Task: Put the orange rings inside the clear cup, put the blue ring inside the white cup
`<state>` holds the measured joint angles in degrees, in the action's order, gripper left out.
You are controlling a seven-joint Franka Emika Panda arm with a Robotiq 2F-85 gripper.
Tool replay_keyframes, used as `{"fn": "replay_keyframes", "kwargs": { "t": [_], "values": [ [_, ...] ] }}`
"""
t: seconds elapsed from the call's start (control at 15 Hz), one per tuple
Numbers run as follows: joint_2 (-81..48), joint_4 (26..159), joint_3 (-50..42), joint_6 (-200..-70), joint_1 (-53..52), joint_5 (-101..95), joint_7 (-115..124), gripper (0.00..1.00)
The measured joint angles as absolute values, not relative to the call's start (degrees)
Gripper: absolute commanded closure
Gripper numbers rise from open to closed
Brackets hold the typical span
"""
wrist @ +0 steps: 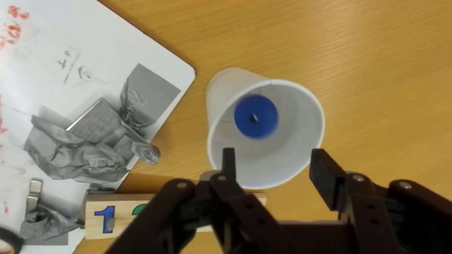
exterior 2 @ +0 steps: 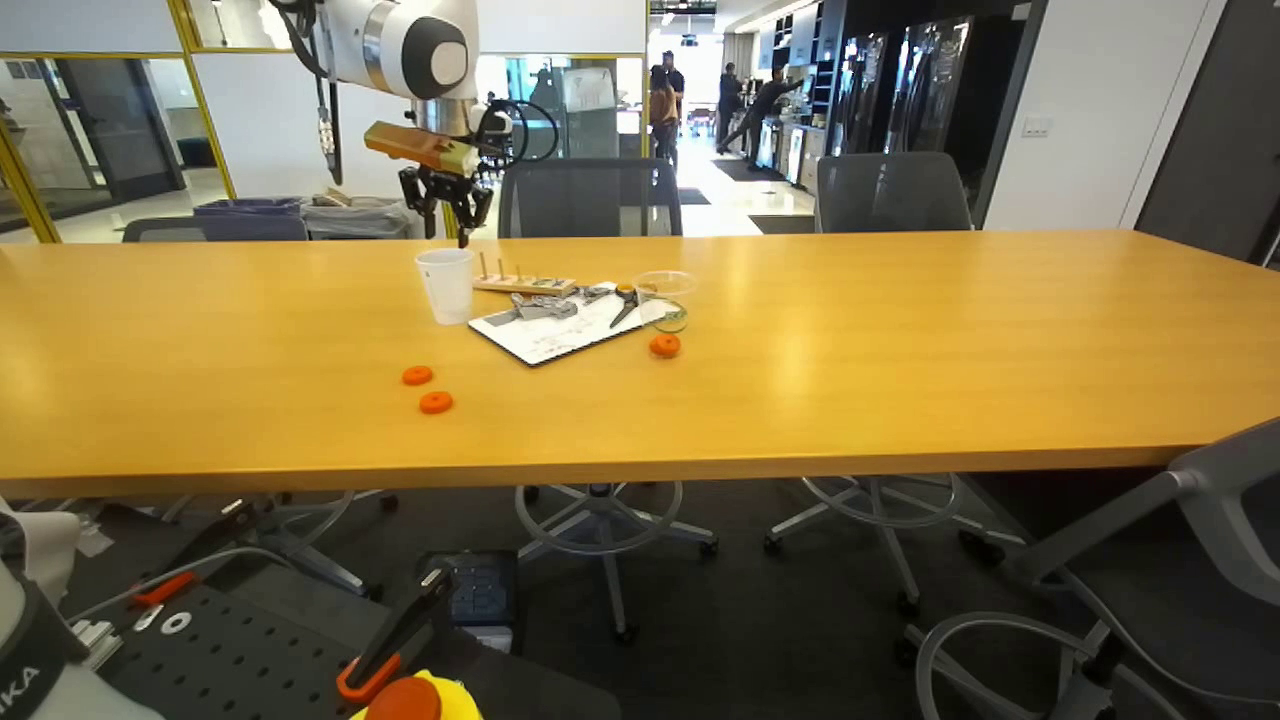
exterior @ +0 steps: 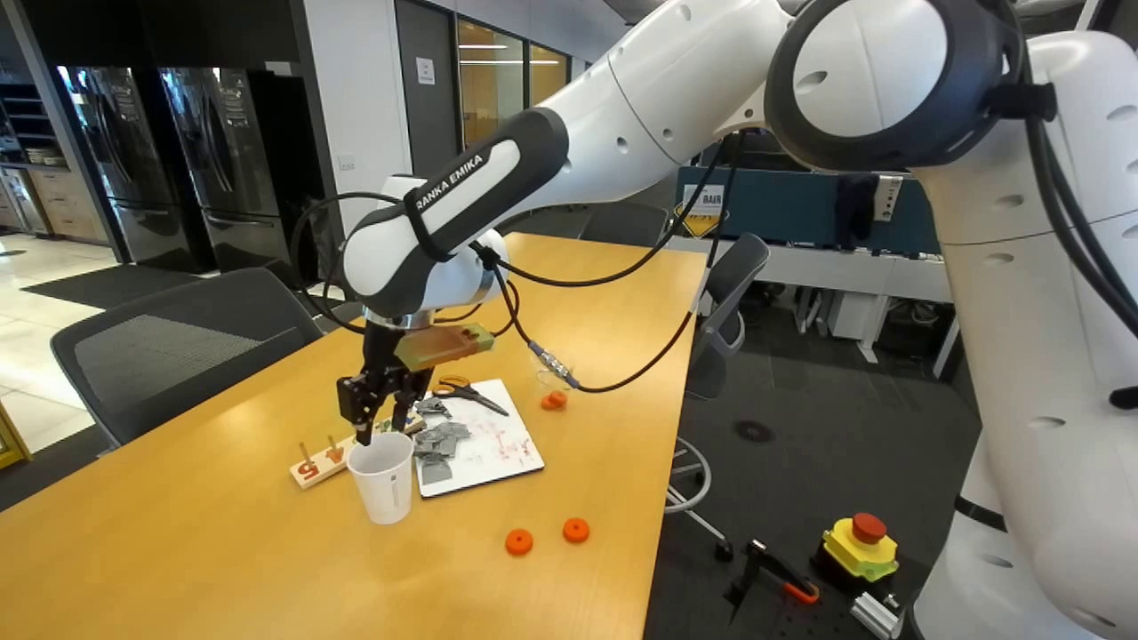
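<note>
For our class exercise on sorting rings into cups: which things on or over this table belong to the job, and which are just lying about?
Belong to the job:
orange rings
clear cup
blue ring, inside the white cup
open gripper

Just lying about:
number peg board
scissors
whiteboard
crumpled grey scraps
</note>
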<state>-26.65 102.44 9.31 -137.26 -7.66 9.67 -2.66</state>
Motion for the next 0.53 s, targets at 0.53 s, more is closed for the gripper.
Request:
{"fn": "replay_keyframes", "kwargs": {
  "t": [0.53],
  "values": [
    [-24.64,104.78,7.09,-136.68,-8.48,1.70,0.69,0.00]
  ]
}}
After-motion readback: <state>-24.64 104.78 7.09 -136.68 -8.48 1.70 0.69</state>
